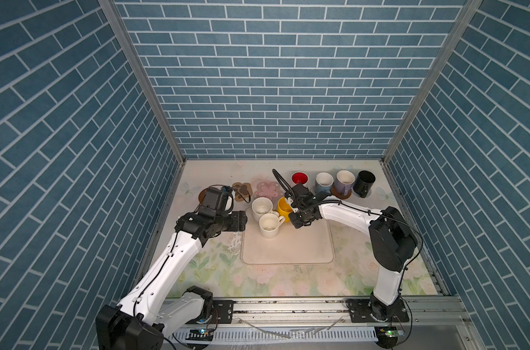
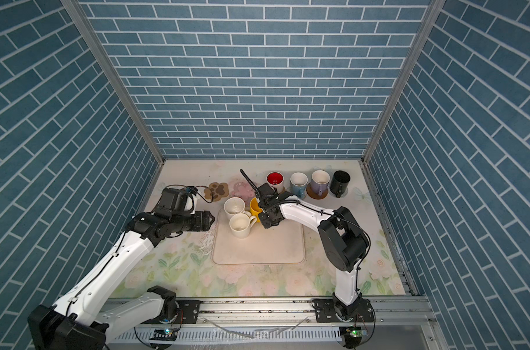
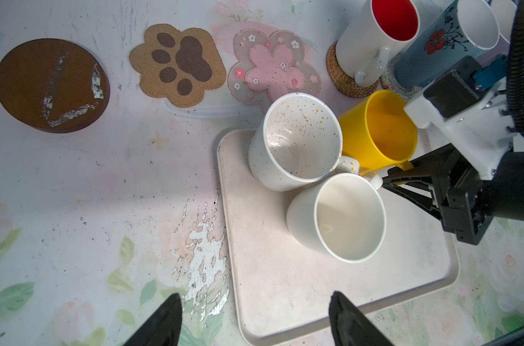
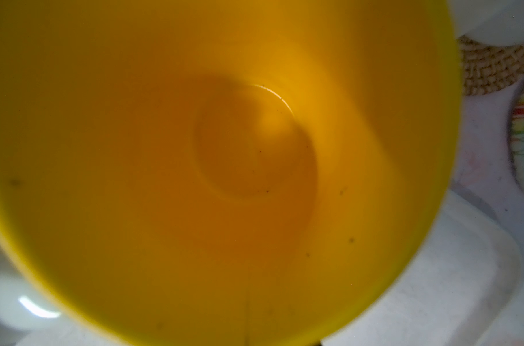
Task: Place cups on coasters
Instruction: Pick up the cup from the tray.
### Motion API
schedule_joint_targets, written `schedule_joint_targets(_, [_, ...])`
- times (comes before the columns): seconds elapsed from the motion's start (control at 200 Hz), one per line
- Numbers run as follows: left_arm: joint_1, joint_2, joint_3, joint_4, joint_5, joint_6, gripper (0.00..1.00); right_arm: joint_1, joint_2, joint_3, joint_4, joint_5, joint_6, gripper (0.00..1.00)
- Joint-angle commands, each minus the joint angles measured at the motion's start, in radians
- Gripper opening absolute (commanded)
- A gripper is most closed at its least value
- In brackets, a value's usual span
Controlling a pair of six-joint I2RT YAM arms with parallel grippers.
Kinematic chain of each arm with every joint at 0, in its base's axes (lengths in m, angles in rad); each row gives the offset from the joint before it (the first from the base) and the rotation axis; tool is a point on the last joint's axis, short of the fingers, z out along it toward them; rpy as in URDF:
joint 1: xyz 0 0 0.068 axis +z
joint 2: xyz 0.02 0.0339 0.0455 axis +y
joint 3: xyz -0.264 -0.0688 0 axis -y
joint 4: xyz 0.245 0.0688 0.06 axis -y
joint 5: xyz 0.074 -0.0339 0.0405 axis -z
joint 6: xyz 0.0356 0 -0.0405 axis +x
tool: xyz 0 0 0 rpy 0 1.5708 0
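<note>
Now your right gripper is clenched on the handle of the yellow mug, which stands at the far edge of the cream tray, just beside the speckled mug. Lift straight up to clear its neighbours, then carry it to the pink flower coaster. Your left gripper hangs released.

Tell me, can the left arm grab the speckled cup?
Probably yes. The left gripper is open at the edge of the tray, and nothing stands between it and the speckled cup. Its handle points away, though, wedged by the yellow cup and the plain white cup, so the rim looks easier.
</note>
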Motion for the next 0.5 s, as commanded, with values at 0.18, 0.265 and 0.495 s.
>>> schedule_joint_targets(0.18, [0.008,-0.012,-0.014,0.000,-0.008,-0.003,0.79,0.000,-0.100,0.031,-0.026,0.034,0.006,0.00])
schedule_joint_targets(0.265, [0.008,-0.014,-0.015,0.000,-0.012,-0.003,0.79,0.001,-0.123,0.033,-0.032,0.045,0.013,0.00])
schedule_joint_targets(0.495, [0.008,-0.037,-0.021,0.002,-0.012,0.005,0.80,0.001,-0.185,0.027,-0.050,0.051,0.022,0.00])
